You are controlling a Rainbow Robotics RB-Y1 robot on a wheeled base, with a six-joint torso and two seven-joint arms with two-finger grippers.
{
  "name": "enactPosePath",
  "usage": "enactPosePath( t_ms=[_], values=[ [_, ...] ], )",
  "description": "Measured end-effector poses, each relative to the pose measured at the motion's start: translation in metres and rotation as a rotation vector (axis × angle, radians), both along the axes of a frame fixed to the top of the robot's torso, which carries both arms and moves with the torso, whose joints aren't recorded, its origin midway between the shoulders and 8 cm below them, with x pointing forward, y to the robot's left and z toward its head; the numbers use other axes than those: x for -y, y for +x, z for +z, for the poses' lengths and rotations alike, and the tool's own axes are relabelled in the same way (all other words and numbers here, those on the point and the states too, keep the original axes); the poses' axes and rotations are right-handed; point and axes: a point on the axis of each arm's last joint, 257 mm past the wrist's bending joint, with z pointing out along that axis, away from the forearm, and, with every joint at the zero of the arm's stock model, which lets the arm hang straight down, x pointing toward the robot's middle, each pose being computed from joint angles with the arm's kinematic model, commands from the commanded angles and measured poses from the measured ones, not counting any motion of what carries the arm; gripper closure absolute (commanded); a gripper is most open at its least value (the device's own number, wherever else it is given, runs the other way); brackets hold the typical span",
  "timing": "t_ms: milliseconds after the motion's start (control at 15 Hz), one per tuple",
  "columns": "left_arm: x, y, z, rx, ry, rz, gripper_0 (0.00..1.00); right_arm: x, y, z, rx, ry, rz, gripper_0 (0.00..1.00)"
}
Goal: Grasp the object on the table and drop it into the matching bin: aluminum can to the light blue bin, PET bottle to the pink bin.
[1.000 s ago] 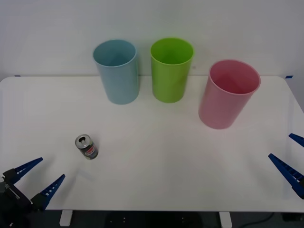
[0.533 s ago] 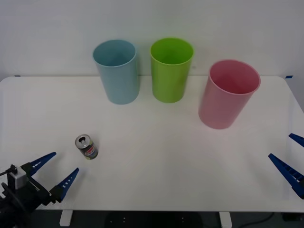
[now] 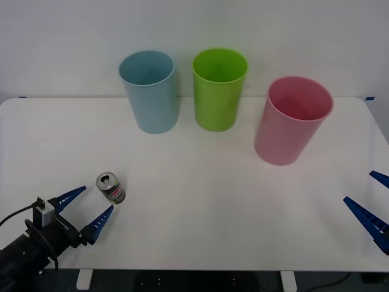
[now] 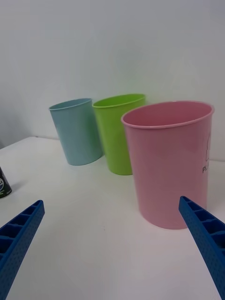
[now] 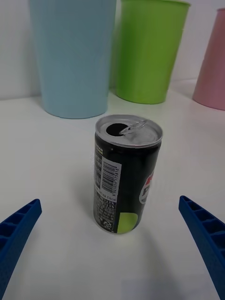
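Can: aluminum can (image 3: 110, 187) upright on table (image 3: 200, 207), front-left area, lid opened (tab hole visible in left wrist view (image 5: 127, 180)).
L gripper: left gripper (image 3: 87, 208) just short of can, jaws wide apart, not touching.
R gripper: right gripper (image 3: 372, 204) at table's right edge, jaws apart, well clear.
Bins: light blue bin (image 3: 149, 91), lime green bin (image 3: 219, 89), pink bin (image 3: 292, 119) along far side, all upright.

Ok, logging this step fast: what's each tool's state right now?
Left tool: open, empty, just short of the aluminum can.
Right tool: open, empty, parked at the table's right edge.
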Motion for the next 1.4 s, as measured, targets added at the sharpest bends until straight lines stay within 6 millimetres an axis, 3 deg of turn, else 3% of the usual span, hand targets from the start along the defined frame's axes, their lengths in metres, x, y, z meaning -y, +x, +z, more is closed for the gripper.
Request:
enactPosePath(
  t_ms=[1000,1400],
  values=[
    [0.038,0.05,0.003,0.017,-0.031,0.007,0.0,0.0,0.0,0.0,0.0,0.0,0.0,0.0],
    [0.041,0.057,0.006,0.02,-0.034,0.001,0.0,0.0,0.0,0.0,0.0,0.0,0.0,0.0]
  ],
)
